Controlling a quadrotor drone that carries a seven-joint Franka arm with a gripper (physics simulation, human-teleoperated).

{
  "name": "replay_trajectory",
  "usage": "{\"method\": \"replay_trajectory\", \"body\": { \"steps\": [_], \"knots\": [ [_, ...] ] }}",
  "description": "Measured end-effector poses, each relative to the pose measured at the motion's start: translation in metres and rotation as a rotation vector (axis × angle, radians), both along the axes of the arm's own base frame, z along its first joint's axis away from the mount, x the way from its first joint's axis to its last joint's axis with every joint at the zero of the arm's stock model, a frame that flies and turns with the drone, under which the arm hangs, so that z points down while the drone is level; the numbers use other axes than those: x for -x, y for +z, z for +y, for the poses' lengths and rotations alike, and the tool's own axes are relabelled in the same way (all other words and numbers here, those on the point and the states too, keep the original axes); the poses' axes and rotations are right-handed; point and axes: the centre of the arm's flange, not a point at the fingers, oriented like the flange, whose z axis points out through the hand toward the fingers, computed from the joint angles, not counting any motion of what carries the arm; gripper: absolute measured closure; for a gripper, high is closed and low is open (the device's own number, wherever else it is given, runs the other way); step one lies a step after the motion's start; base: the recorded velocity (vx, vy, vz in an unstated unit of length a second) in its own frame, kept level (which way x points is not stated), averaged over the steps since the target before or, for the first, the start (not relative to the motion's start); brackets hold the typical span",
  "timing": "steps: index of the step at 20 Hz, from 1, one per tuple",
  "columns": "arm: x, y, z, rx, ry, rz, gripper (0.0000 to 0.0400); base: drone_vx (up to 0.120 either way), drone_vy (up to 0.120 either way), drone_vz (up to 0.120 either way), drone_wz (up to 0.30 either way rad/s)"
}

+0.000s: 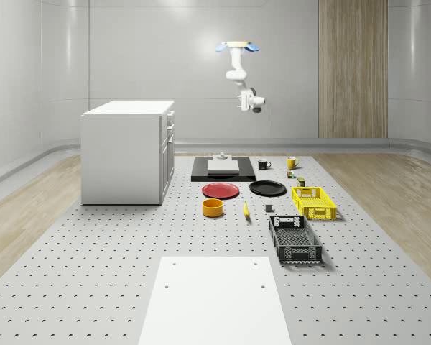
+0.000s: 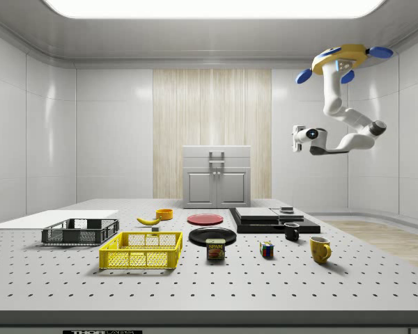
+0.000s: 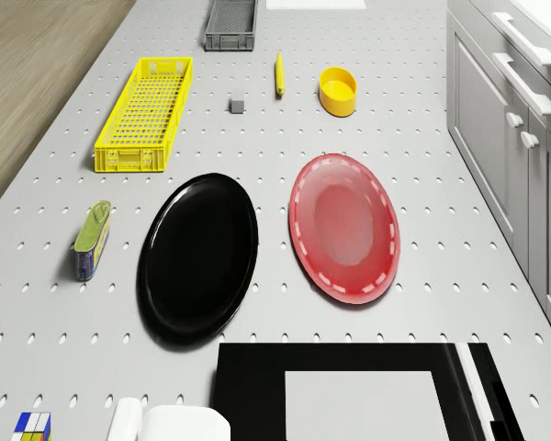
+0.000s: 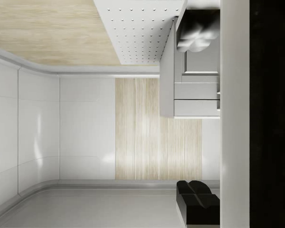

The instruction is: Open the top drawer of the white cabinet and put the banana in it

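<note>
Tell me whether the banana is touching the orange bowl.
Apart. The whole-scene view shows bare table between the banana and the orange bowl; the drone view shows the same gap.

Drone (image 1: pixel 237 48) hovers high over the table's far end with open air all around the gripper (image 1: pixel 241 105), nothing between it and the white cabinet (image 1: pixel 128 151) front at whole-scene left, while red plate (image 1: pixel 220 190), orange bowl (image 1: pixel 212 208) and banana (image 1: pixel 246 209) sit low, right of the cabinet.
</note>
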Motion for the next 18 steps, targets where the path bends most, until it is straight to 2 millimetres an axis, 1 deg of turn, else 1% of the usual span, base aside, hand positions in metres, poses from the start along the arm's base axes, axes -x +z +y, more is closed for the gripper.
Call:
{"method": "replay_trajectory", "body": {
  "steps": [2,11,15,18],
  "knots": [
    [0.0000,0.0000,0.0000,0.000,0.000,0.000,0.0000,0.120,-0.120,0.100,0.000],
    [0.0000,-0.0001,0.0000,0.000,0.000,0.000,0.0000,0.120,-0.120,0.004,0.000],
    [0.0000,-0.0001,0.0000,-0.001,0.000,0.000,0.0000,0.120,-0.120,0.120,0.000],
    [0.0000,-0.0001,-0.0001,-0.001,0.000,0.000,0.0000,0.120,-0.120,0.013,0.000]
  ]
}}
